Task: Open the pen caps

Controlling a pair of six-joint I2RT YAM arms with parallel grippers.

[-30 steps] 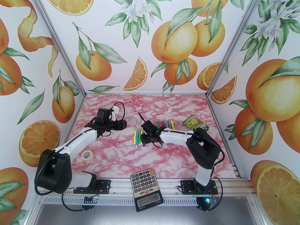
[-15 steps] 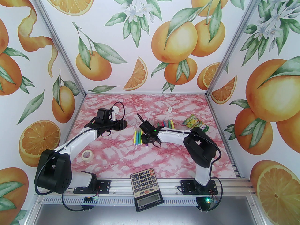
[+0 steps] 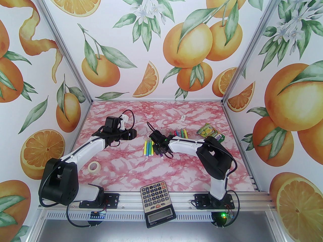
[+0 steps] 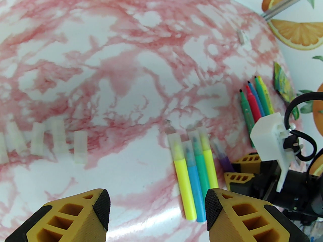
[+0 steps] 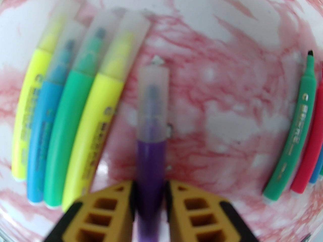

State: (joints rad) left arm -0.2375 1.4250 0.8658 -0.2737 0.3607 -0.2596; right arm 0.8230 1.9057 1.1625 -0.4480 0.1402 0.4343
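Right gripper (image 5: 150, 189): jaws clamped on the barrel of the purple pen (image 5: 151, 160), whose lower end is cut off by the frame edge. Its translucent cap (image 5: 154, 97) is on, blurred, pointing away from the fingers. Left gripper (image 4: 156, 208): jaws apart, nothing between them, above the marble table (image 4: 101, 59). Four capped pens (image 5: 73, 104), yellow, blue, green, yellow: just left of the purple one. Loose caps (image 4: 80, 146): one row, blurred, the leftmost cut off. Uncapped pens (image 4: 252, 102): partly hidden behind a white camera mount (image 4: 267, 132).
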